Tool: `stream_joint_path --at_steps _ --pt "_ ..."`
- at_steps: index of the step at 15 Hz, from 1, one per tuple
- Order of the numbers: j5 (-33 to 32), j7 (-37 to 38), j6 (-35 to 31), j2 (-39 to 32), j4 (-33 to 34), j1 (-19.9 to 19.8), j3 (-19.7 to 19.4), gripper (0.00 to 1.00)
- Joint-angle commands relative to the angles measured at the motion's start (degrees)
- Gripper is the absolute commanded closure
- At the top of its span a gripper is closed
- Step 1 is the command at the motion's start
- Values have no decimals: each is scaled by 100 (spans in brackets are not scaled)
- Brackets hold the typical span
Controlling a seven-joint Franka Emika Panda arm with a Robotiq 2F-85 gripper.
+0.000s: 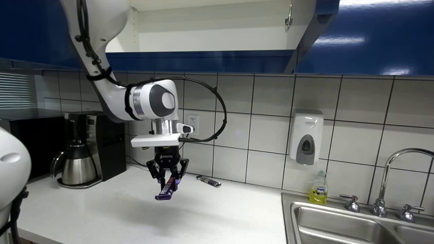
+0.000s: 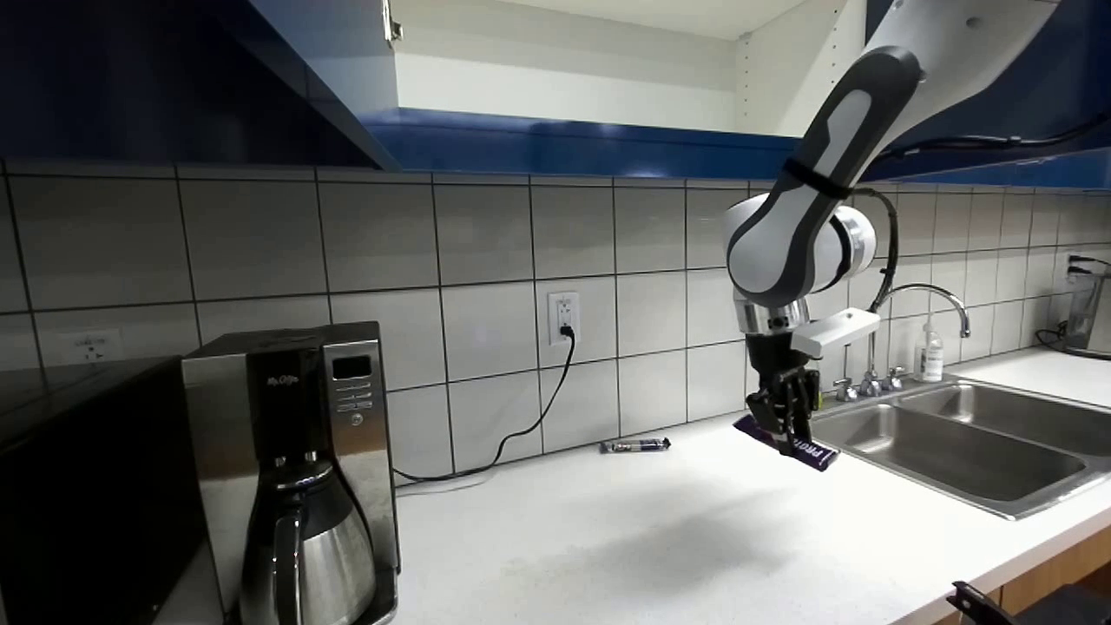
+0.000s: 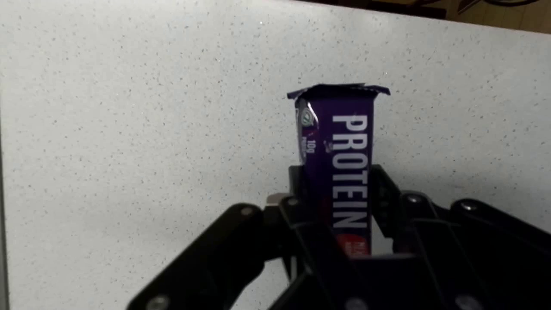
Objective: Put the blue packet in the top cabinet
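The blue packet is a dark blue-purple bar wrapper with white "PROTEIN" lettering, seen in both exterior views point(image 1: 165, 192) point(image 2: 816, 454) and in the wrist view point(image 3: 335, 137). My gripper point(image 1: 169, 184) is shut on its middle, a finger on each side, and holds it tilted above the counter. The gripper also shows in an exterior view point(image 2: 788, 438) and the wrist view point(image 3: 338, 183). In the wrist view the packet's near end is hidden behind the gripper. The top cabinet point(image 1: 203, 61) point(image 2: 590, 143) stands open above, with a cream interior, higher than the gripper.
A thin dark wrapper point(image 1: 209, 181) lies on the white counter point(image 1: 237, 217) near the tiled wall. A coffee maker point(image 2: 356, 451) stands beside a black box-like appliance point(image 2: 95, 486). A sink point(image 1: 339, 227), soap bottle point(image 1: 318, 189) and wall dispenser point(image 1: 307, 135) are opposite. An open cabinet door point(image 1: 313, 34) juts out.
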State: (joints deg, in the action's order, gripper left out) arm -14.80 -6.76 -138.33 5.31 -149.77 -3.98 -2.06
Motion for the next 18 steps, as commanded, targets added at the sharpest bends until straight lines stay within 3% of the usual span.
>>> stream_joint_path --at_steps 1,6,11,18 --pt "3 66 546 1245 -568 51 23 86" --pt "41 47 1515 2651 -698 81 94 86" --pt "65 95 2294 3742 -185 222 247 86" --pt "15 185 2467 4028 1123 278 378 86"
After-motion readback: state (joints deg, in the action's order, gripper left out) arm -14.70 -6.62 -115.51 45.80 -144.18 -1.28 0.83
